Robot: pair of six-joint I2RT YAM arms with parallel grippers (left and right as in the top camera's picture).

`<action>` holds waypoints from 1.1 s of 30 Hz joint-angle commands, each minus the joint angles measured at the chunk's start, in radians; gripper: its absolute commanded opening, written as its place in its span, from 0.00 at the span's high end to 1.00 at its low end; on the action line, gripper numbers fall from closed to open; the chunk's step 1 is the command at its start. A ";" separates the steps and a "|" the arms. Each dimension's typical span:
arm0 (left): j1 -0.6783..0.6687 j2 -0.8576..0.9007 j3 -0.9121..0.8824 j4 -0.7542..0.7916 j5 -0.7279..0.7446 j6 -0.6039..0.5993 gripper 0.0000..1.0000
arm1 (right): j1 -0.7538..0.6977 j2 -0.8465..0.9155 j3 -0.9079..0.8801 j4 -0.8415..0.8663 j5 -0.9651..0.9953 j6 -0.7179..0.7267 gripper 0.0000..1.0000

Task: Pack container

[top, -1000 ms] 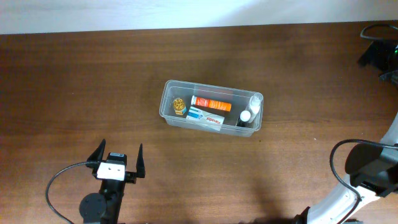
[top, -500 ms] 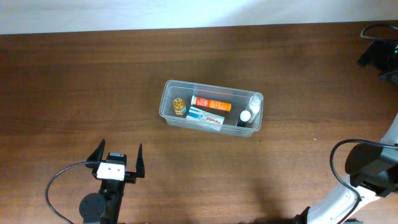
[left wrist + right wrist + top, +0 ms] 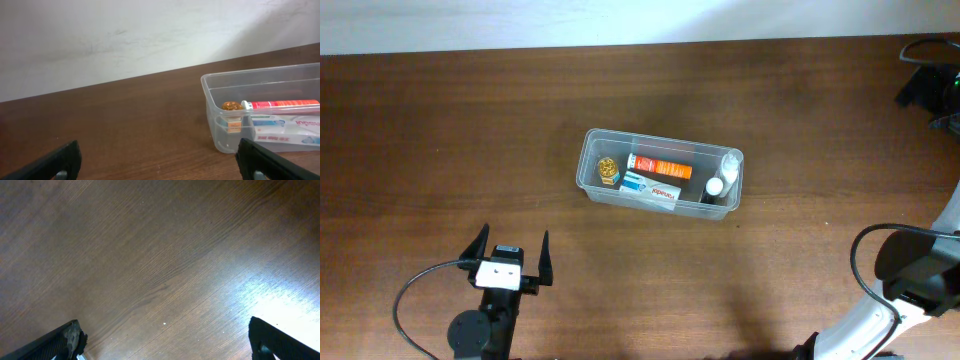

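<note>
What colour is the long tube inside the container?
The tube is orange with a white end; overhead view.

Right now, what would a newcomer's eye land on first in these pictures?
The clear container in the middle of the dark wooden table, holding an orange tube, a white-and-blue box, a gold-topped jar and a white bottle. Next comes the left gripper near the table's front left, open, empty and well apart from the container.
</note>
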 commanded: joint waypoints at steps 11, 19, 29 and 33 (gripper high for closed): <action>0.005 -0.010 -0.008 -0.001 -0.007 0.020 0.01 | 0.188 -0.137 0.015 0.000 0.009 0.000 0.02; 0.005 -0.010 -0.008 -0.001 -0.007 0.020 0.01 | 0.681 -0.261 0.015 0.009 0.109 -0.048 0.02; 0.005 -0.010 -0.008 -0.001 -0.007 0.020 0.01 | 0.977 -0.371 0.015 0.073 0.323 -0.048 0.02; 0.005 -0.010 -0.008 -0.001 -0.007 0.020 0.01 | 0.966 -0.438 0.002 0.224 0.323 -0.048 0.02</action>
